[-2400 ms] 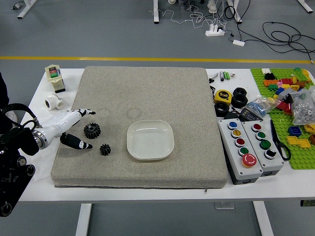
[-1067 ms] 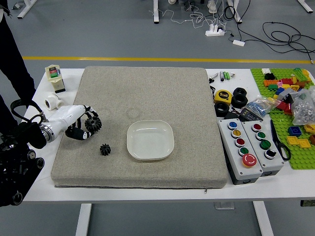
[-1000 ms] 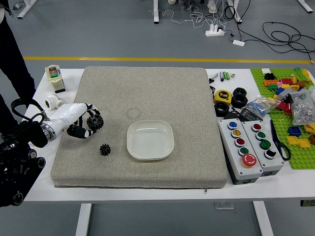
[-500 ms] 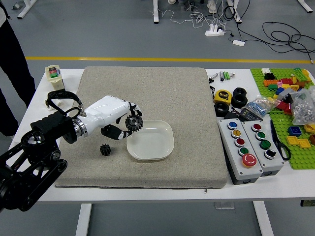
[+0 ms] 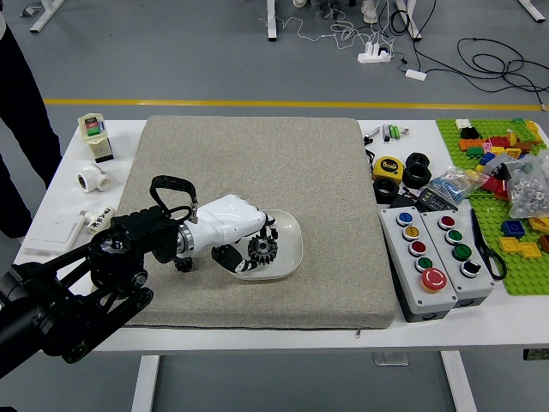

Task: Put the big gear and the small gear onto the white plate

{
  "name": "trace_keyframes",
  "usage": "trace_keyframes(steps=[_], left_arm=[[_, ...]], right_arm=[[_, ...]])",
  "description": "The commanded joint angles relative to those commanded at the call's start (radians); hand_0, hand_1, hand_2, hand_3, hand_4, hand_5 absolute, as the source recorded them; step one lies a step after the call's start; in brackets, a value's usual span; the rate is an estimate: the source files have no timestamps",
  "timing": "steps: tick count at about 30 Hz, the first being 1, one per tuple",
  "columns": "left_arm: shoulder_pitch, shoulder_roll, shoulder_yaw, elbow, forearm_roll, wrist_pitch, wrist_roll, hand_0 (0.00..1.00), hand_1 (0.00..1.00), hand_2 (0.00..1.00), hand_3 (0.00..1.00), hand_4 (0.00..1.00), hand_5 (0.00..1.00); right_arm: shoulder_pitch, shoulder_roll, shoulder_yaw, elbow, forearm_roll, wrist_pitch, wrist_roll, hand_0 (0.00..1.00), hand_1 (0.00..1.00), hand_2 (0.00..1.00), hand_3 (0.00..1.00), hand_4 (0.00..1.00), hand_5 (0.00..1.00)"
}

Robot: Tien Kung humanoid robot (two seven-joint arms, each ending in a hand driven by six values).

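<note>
Big gear (image 5: 262,247): grasped in the left hand (image 5: 227,221), with toothed rim visible, over the white plate (image 5: 289,247). Contact between gear and plate: impossible to tell from this angle. Hand: closed on the gear, with one dark fingertip at the upper edge and another dark digit to the left and lower down. Small gear (image 5: 183,265): on the grey mat (image 5: 330,266), left of the plate and apart from it, partly hidden by the wrist. Left arm (image 5: 120,268): black, extended from the left edge across the mat's near left part. Plate: rounded at the corners, resting on the mat, with its left portion partly covered by the hand. Mat: laid on the white table (image 5: 343,341). Left of the mat, on the table: a beige container (image 5: 95,130), a white pipe fitting (image 5: 93,178), a white cylinder (image 5: 99,218) and a flat white box (image 5: 53,234). Right of the mat: a yellow tape measure (image 5: 389,168), black rings (image 5: 418,172), two button boxes (image 5: 413,279) side by side, black-handled scissors (image 5: 491,257), and a green baseplate (image 5: 525,279) bearing coloured bricks and a clear bag of small parts (image 5: 530,184). Beyond the table's left side: a person's legs (image 5: 30,103), in dark trousers.
</note>
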Motion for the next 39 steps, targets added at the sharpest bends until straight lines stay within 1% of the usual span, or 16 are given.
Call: trace_keyframes(steps=[4, 5, 9, 11, 15, 18, 21, 23, 24, 25, 28, 29, 31, 34, 35, 39], left_arm=[[-0.008, -0.016, 0.006, 0.024, 0.013, 0.024, 0.000, 0.337, 0.468, 0.547, 0.748, 0.998, 0.401], [-0.007, -0.018, 0.004, 0.026, 0.015, 0.030, 0.001, 0.433, 0.611, 0.758, 0.819, 0.998, 0.503], [-0.003, -0.022, -0.020, 0.012, 0.029, 0.047, 0.003, 0.433, 0.611, 0.758, 0.819, 0.998, 0.503], [0.003, -0.020, -0.044, -0.007, 0.043, 0.042, 0.003, 0.447, 0.628, 0.773, 0.824, 0.998, 0.526], [0.020, -0.008, -0.113, -0.057, 0.043, 0.010, 0.003, 0.447, 0.628, 0.773, 0.824, 0.998, 0.526], [0.039, 0.017, -0.182, -0.102, 0.043, -0.045, 0.002, 0.452, 0.629, 0.748, 0.816, 0.998, 0.487], [0.057, 0.050, -0.224, -0.121, 0.043, -0.093, -0.005, 0.452, 0.629, 0.748, 0.816, 0.998, 0.487], [0.067, 0.065, -0.239, -0.123, 0.043, -0.113, -0.010, 0.452, 0.629, 0.748, 0.816, 0.998, 0.487], [0.072, 0.073, -0.247, -0.122, 0.043, -0.123, -0.013, 0.451, 0.622, 0.710, 0.794, 0.998, 0.338], [0.083, 0.079, -0.267, -0.113, 0.043, -0.147, -0.018, 0.451, 0.622, 0.710, 0.794, 0.998, 0.338], [0.101, 0.080, -0.311, -0.096, 0.043, -0.194, -0.025, 0.451, 0.622, 0.710, 0.794, 0.998, 0.338], [0.109, 0.080, -0.329, -0.091, 0.043, -0.206, -0.030, 0.457, 0.609, 0.653, 0.698, 0.986, 0.238], [0.113, 0.080, -0.339, -0.088, 0.043, -0.214, -0.034, 0.457, 0.609, 0.653, 0.698, 0.986, 0.238], [0.126, 0.079, -0.348, -0.085, 0.043, -0.245, -0.038, 0.457, 0.609, 0.653, 0.698, 0.986, 0.238], [0.129, 0.078, -0.351, -0.083, 0.043, -0.257, -0.037, 0.452, 0.605, 0.614, 0.667, 0.925, 0.154], [0.144, 0.073, -0.355, -0.075, 0.043, -0.279, -0.040, 0.452, 0.605, 0.614, 0.667, 0.925, 0.154]], right_arm=[[0.000, -0.001, -0.003, 0.000, -0.002, -0.001, 0.000, 0.675, 0.689, 0.765, 0.583, 0.781, 0.620], [0.000, -0.001, -0.005, 0.000, -0.001, -0.001, 0.000, 0.675, 0.689, 0.764, 0.583, 0.781, 0.620], [0.001, -0.003, -0.013, 0.000, 0.004, -0.002, 0.000, 0.675, 0.689, 0.764, 0.583, 0.781, 0.620], [0.001, -0.004, -0.017, 0.000, 0.006, -0.002, 0.000, 0.675, 0.688, 0.765, 0.583, 0.781, 0.621], [0.001, -0.004, -0.013, 0.000, 0.003, -0.003, 0.000, 0.675, 0.688, 0.765, 0.583, 0.781, 0.621], [0.000, -0.004, -0.006, 0.000, -0.004, -0.002, -0.001, 0.675, 0.688, 0.763, 0.580, 0.782, 0.620], [-0.001, -0.004, 0.001, 0.000, -0.010, -0.003, -0.001, 0.675, 0.688, 0.763, 0.580, 0.782, 0.620], [-0.001, -0.004, 0.004, 0.000, -0.012, -0.003, -0.001, 0.675, 0.688, 0.763, 0.580, 0.782, 0.620], [-0.001, -0.004, 0.005, 0.000, -0.013, -0.002, -0.001, 0.675, 0.686, 0.763, 0.580, 0.782, 0.621], [-0.002, -0.004, 0.009, 0.000, -0.015, -0.002, -0.001, 0.675, 0.686, 0.763, 0.580, 0.782, 0.621], [-0.002, -0.003, 0.014, 0.000, -0.021, -0.002, -0.001, 0.675, 0.686, 0.763, 0.580, 0.782, 0.621], [-0.002, -0.003, 0.017, 0.000, -0.024, -0.002, -0.001, 0.675, 0.685, 0.762, 0.580, 0.781, 0.620], [-0.002, -0.003, 0.018, 0.000, -0.026, -0.002, -0.001, 0.675, 0.685, 0.762, 0.580, 0.781, 0.620], [-0.002, -0.003, 0.024, 0.000, -0.031, -0.002, -0.001, 0.675, 0.685, 0.762, 0.580, 0.781, 0.620], [-0.003, -0.002, 0.025, 0.000, -0.032, -0.002, -0.002, 0.675, 0.685, 0.762, 0.580, 0.781, 0.619], [-0.003, -0.002, 0.025, 0.000, -0.032, -0.002, -0.001, 0.675, 0.685, 0.762, 0.580, 0.781, 0.619]])
